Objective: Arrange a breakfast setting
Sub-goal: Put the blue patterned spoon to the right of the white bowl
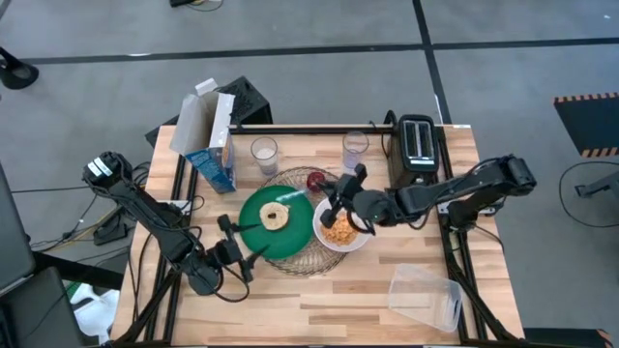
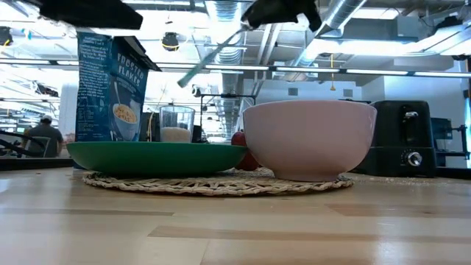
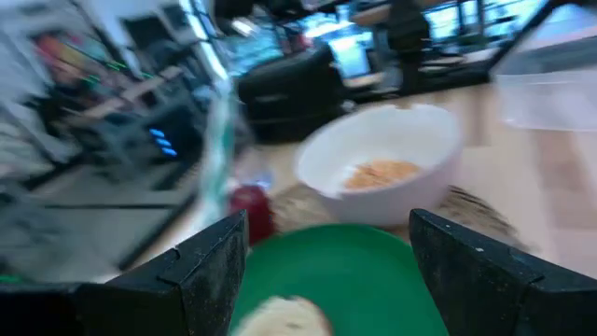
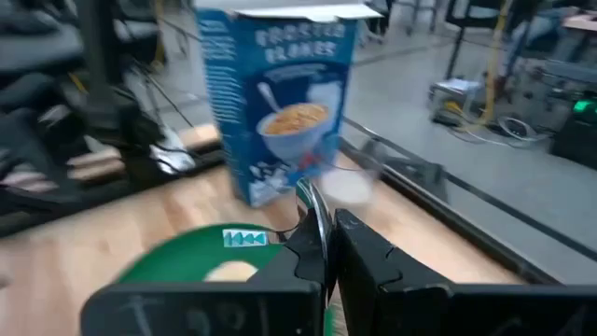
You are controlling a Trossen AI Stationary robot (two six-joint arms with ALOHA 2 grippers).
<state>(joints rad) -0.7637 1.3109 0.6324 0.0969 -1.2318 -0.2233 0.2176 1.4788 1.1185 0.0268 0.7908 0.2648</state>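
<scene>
Right wrist view first: the right claw (image 4: 326,241) is clenched on the thin metal of a spoon (image 4: 314,210), which stands up between its dark fingers. It hangs above the setting rather than resting on it, which I read as the spoon being carried over to be laid beside the dishes.

Directly under that claw sits the white bowl (image 1: 364,240) with orange cereal (image 1: 338,232) in it. Just beyond the claw's tip lies the green plate (image 1: 290,240) bearing a pale bagel (image 1: 275,217). Both dishes rest on the round wire mat (image 1: 300,263), plate and bowl touching or very nearly so. The small red apple (image 1: 316,181) lies just to the claw's side, at the mat's far edge.

Farther out stand two clear glasses (image 1: 263,152) (image 1: 355,147), one holding something white, and past the plate the blue cereal box (image 4: 280,103). Behind the claw, along its arm, is the black toaster (image 1: 418,143). A clear plastic tub (image 1: 426,295) stands well apart.

Across the plate, the left claw (image 3: 326,224) waits released, jaws spread wide and pointed at plate and bowl, gripping nothing.

Everything sits on a pale wooden table (image 1: 348,304). Around it is grey floor with dark tape lines. In the low view, beyond the table, are ceiling ducts, strip lights and a seated person (image 2: 45,134).
</scene>
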